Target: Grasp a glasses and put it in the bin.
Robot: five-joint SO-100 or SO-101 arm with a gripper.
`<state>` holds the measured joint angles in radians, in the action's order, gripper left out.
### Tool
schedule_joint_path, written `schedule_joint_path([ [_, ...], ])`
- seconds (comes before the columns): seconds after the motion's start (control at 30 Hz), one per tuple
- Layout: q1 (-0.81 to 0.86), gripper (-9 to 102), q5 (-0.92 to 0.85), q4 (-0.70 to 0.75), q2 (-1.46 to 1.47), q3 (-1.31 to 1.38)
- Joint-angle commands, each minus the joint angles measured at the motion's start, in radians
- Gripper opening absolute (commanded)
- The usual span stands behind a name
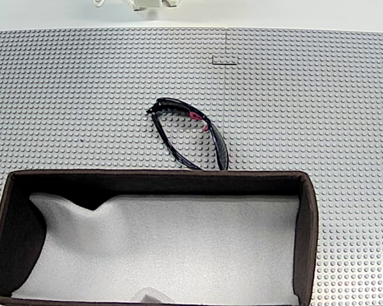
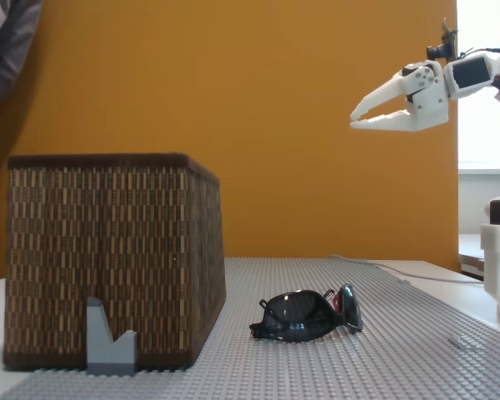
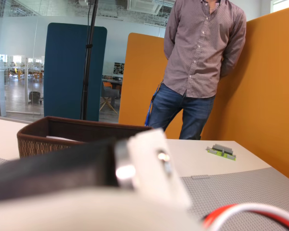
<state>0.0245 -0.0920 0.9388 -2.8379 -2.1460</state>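
Bin: closest to the lens in a fixed view, the bin fills the near part of the studded grey baseplate; dark brown walls, long and rectangular, far wider than the sunglasses.
Bin contents: white foam lining across the floor, curling up at the left end; no glasses inside.
Bin from the side: woven brown weave on the outer wall, with a small grey notched block standing against its near face.
Glasses: black wraparound sunglasses lying on the baseplate just beyond the bin's far wall, arm tips almost at the rim; pink-red accents near the bridge.
Glasses, side look: dark glossy lenses, resting on the plate to the right of the bin, apart from it.
Gripper: white two-finger gripper up high at the right in a fixed view, well above the glasses, pointing left and a touch downward.
Fingers: closed, nothing between them.
Background: a person stands by the orange partition in the wrist view.
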Motion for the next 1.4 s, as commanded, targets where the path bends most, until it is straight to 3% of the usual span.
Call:
schedule_joint_path([
  [0.0,-0.055,0,0.118,-0.578,-0.156,-0.462],
  [0.37,-0.061,0,0.126,-0.555,-0.143,-0.449],
  [0.6,-0.189,0,0.075,-0.170,0.017,-0.181],
  [0.8,-0.344,0,-0.043,-0.015,0.368,-0.037],
  [1.03,-0.376,14,-0.081,-0.025,0.693,0.000],
  [1.23,-0.373,17,-0.054,-0.041,0.769,-0.021],
  [1.37,-0.341,18,-0.031,-0.147,0.775,-0.091],
])
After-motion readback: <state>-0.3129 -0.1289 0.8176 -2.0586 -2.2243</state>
